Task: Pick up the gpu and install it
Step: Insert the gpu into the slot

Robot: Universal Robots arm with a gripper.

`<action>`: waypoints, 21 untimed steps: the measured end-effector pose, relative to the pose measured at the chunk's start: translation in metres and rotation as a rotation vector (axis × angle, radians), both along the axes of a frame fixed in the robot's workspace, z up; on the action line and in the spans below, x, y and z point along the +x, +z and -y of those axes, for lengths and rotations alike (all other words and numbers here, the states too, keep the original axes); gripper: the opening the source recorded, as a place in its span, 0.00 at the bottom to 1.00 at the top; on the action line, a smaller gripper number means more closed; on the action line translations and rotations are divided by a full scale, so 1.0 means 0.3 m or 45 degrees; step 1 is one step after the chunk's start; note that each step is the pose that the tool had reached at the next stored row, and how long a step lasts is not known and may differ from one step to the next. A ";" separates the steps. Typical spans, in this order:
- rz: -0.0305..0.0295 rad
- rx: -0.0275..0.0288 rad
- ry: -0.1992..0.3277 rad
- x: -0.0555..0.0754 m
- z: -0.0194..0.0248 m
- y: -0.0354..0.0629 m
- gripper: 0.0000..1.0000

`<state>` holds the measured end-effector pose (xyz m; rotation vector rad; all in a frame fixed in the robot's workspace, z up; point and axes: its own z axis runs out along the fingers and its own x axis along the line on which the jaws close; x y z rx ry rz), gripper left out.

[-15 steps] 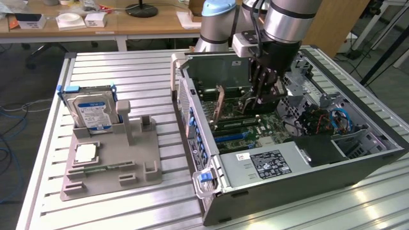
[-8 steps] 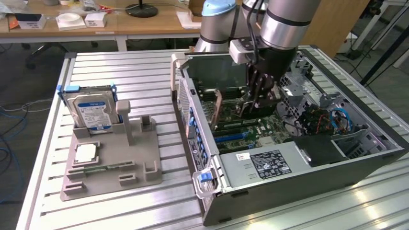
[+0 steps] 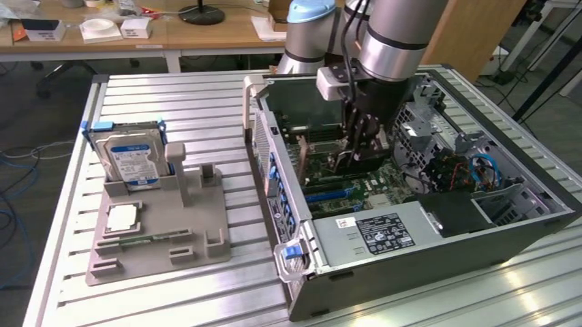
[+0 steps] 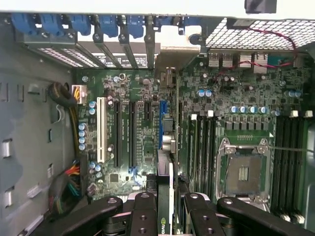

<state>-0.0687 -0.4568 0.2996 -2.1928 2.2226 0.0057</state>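
**A:** Exterior view: the arm reaches down into the open computer case [image 3: 427,225] lying on the slatted counter [image 3: 163,95], with the gripper [image 3: 359,146] low over the motherboard [image 3: 350,184]. How far along does the job look?

**B:** Well advanced, by my reading. The gpu [image 4: 167,147] is off the counter and inside the case, carried edge-on above the board. The grey fixture [image 3: 163,218] on the exterior view's left carries the hard drive [image 3: 132,153] and a few small parts, with no card on it.

**A:** And is it seated?

**B:** Not that I can confirm. In the wrist view the card runs as a thin line from the gripper [image 4: 170,209] toward the rear bracket openings [image 4: 118,29], roughly in line with the expansion slots [image 4: 133,132]. Whether its edge connector touches a slot is hidden. Pressing it home looks like what remains.

**A:** The fingers?

**B:** Partway closed and clamped on the gpu. The dark fingers [image 4: 142,211] sit on either side of the card's upper edge, gripping it between them; the card's green logo shows in the gap.
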 end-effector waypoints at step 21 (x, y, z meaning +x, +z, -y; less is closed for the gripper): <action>0.0001 -0.0061 0.005 -0.037 0.001 -0.100 0.26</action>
